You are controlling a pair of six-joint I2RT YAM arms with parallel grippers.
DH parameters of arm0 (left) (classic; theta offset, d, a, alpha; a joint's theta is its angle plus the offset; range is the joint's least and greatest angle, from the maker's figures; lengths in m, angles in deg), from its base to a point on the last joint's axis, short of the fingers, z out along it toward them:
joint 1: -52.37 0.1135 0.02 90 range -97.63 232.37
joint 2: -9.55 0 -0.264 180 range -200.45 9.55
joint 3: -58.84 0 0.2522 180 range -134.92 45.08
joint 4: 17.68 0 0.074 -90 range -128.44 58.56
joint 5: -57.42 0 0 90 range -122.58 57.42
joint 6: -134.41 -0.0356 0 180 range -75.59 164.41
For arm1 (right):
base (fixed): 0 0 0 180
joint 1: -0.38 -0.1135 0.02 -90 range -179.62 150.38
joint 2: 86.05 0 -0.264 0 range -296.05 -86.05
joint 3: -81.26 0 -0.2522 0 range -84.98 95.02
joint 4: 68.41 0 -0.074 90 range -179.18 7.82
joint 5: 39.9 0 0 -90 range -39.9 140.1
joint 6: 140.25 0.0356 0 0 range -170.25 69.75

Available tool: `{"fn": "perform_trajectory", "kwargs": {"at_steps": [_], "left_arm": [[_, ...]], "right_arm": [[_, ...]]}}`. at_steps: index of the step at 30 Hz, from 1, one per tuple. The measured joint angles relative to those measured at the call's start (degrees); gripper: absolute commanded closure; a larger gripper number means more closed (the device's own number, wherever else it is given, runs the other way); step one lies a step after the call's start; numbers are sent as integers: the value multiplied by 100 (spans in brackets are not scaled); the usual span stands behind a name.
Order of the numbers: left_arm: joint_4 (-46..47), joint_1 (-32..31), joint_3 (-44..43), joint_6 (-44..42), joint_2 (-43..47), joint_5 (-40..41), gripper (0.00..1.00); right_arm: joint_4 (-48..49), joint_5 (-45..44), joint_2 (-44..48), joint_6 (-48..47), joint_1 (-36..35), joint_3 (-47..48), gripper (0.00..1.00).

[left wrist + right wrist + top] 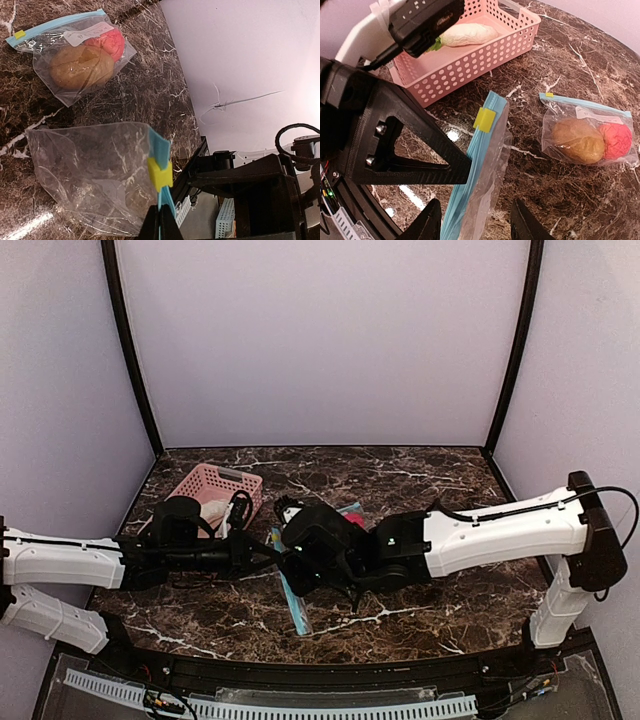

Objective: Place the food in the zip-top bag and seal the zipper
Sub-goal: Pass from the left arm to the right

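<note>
My left gripper (161,225) is shut on the blue zipper strip of an empty clear zip-top bag (92,172), just below its yellow slider (160,172). My right gripper (477,225) is open, its fingers on either side of the same bag (487,175) without touching it. A second zip-top bag (587,132) lies flat, holding the brown-orange bun (577,140) and the red-pink ball (616,141). The whitish oblong piece (467,34) and a bit of green sprig (436,45) lie in the pink basket (470,62). In the top view both grippers meet at the table's middle, left (262,558) and right (295,570).
The pink basket (215,490) stands at the back left of the dark marble table (420,480). The filled bag (350,512) lies just behind the right gripper. The held bag's blue strip (292,602) hangs toward the near edge. Walls close in the back and both sides.
</note>
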Motion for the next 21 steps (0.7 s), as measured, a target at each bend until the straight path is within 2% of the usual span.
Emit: {"fn": "perform_trajectory", "kwargs": {"at_steps": [10,21], "left_arm": [[-120,-2,0,0,24,68,99],[-400,-2,0,-83,214,179,99]], "right_arm": [[-348,4,-284,48,0,138,56],[-1110,-417,-367,470,9,396,59]]}}
